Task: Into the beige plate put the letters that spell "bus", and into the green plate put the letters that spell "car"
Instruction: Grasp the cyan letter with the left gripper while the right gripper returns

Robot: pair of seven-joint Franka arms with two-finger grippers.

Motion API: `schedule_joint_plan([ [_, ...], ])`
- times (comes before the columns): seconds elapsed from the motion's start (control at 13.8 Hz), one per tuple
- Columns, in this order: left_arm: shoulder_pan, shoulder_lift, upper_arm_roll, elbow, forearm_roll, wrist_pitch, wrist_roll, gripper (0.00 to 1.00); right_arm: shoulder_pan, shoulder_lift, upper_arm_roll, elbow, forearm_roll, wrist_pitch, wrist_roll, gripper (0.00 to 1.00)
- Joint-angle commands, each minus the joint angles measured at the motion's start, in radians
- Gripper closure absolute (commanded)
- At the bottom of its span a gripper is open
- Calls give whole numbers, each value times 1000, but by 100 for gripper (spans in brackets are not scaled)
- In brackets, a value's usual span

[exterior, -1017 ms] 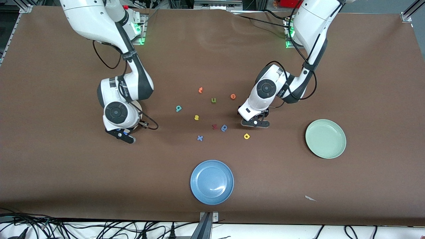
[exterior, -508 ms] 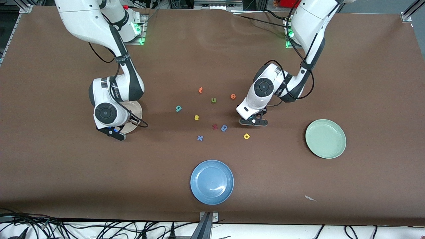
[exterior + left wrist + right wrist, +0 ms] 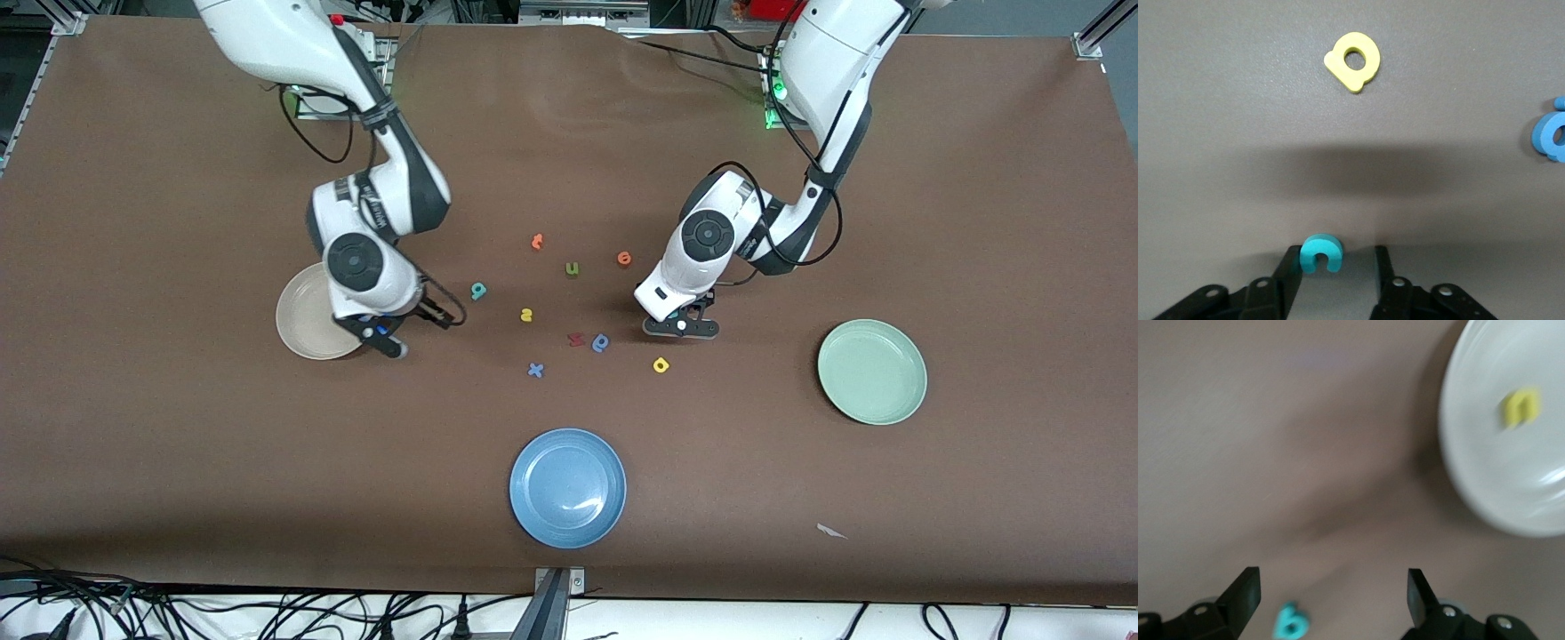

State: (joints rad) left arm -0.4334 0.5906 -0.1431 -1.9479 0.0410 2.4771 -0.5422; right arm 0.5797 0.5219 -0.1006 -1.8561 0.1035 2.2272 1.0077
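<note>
Brown table [image 3: 178,444] | blue plate [image 3: 567,487] nearest camera | orange letters [image 3: 536,241] farthest

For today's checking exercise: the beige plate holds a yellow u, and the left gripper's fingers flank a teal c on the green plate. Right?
Not quite. The left wrist view shows the teal c between the left gripper fingers on the bare table, not on the green plate. The yellow u does lie in the beige plate.

The beige plate [image 3: 302,324] holds a yellow u [image 3: 1521,407]. The green plate [image 3: 872,372] lies empty toward the left arm's end. Teal c [image 3: 1320,253], yellow a [image 3: 661,364], teal b [image 3: 478,290] and yellow s [image 3: 526,314] lie flat mid-tabletop.
</note>
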Motion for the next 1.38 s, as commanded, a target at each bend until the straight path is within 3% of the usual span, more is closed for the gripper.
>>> schedule_joint_plan([
  [0.0, -4, -6, 5, -9, 26, 6, -21, 59, 43, 19, 30, -17, 13, 83, 164, 5],
  [0.07, -4, -3, 5, -9, 26, 6, -19, 62, 67, 35, 30, -17, 13, 110, 181, 15],
  [0.58, -2, 1, 8, -9, 26, 6, -7, 73, 103, 61, 30, -49, 13, 158, 258, 21],
  [0.87, -1, 0, 8, -8, 28, 6, -2, 77, 121, 63, 30, -63, 13, 180, 258, 42],
  [1.02, 14, -18, 13, 0, 26, -13, 37, 78, 121, 56, 30, -89, 13, 204, 258, 44],
  [1.23, 88, -78, 11, 23, 26, -139, 157, 79, 121, 56, 30, -95, 13, 206, 258, 53],
  [1.31, 119, -101, 11, 23, 26, -170, 198, 80, 121, 56, 30, -98, 13, 209, 258, 61],
])
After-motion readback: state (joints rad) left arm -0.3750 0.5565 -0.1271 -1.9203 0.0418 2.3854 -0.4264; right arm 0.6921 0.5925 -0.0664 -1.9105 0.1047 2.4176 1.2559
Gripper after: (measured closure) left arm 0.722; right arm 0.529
